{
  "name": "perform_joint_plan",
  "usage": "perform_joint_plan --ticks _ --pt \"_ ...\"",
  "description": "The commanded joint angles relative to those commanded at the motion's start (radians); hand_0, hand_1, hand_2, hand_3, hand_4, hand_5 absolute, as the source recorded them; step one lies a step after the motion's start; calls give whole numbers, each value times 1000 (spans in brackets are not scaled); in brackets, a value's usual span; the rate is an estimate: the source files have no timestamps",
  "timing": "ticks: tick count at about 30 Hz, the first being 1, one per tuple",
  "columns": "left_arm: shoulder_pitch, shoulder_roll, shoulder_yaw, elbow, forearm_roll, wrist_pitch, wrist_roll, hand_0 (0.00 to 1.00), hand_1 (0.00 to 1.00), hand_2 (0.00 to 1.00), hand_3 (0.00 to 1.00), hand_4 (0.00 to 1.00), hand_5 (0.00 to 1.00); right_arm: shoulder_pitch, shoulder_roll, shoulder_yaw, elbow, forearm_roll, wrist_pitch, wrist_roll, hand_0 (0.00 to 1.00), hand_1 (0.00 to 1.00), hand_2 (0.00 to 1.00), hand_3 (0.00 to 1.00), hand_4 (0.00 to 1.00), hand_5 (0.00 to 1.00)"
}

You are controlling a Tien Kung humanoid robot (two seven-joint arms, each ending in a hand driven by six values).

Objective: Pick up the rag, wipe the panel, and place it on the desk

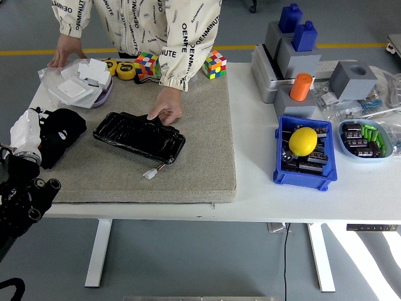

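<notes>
The glossy black panel (139, 135) lies on the grey felt mat (200, 157), left of centre. A person's hand (165, 106) rests on the panel's far right corner. The black rag (58, 133) hangs bunched at the mat's left edge, and my left hand (32, 135), white-covered, is opening to let it go. The rag is clear of the panel, about a finger's width to its left. My left arm runs down to the lower left corner. My right hand does not appear.
White boxes and plastic bags (78, 81) sit at the far left under the person's other hand (64, 51). Two colour cubes (213, 64) and tape rolls stand at the mat's far edge. A blue bin with a yellow ball (303, 141) and grey fixtures fill the right.
</notes>
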Motion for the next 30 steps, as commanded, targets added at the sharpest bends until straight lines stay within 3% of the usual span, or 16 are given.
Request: perform_joint_plan --ticks 3,4,9,10,15,16,21,22,26,30 --pt "4 0 -12 -7 18 -6 12 526 694 713 755 979 141 -1 1 1 0 -1 0 0 540 557 490 522 882 347" --pt "6 0 -16 -12 21 -7 15 714 870 921 930 998 240 -1 2 1 0 -1 0 0 539 557 490 521 882 347" --pt "28 9 -36 -86 0 -47 47 714 870 921 930 998 240 -3 2 3 0 -3 1 0 539 557 490 521 882 347" --pt "37 12 -38 -113 -19 -63 58 802 966 998 998 998 367 -3 1 5 0 -4 1 0 542 558 489 521 883 348" --pt "89 20 -70 -248 -136 -103 54 802 966 998 998 998 367 -2 1 5 1 -3 1 0 542 558 489 521 883 348" --pt "100 20 -80 -277 -172 -99 38 697 865 926 940 998 314 -2 1 5 1 -3 1 0 539 558 490 522 883 348" --pt "137 2 -146 -371 -374 -1 -149 697 865 926 940 998 314 -3 3 12 -2 -13 1 0 539 558 490 522 883 348" --pt "139 -2 -160 -378 -416 6 -192 571 712 743 768 998 285 -3 3 16 -3 -16 1 0 539 557 490 522 883 348" --pt "153 -20 -236 -409 -500 25 -336 571 712 743 768 998 285 3 3 34 -10 -35 0 0 539 557 490 522 883 348" --pt "163 -29 -298 -429 -525 29 -389 531 665 695 735 951 267 8 2 58 -16 -56 -1 1 539 556 490 522 883 348"
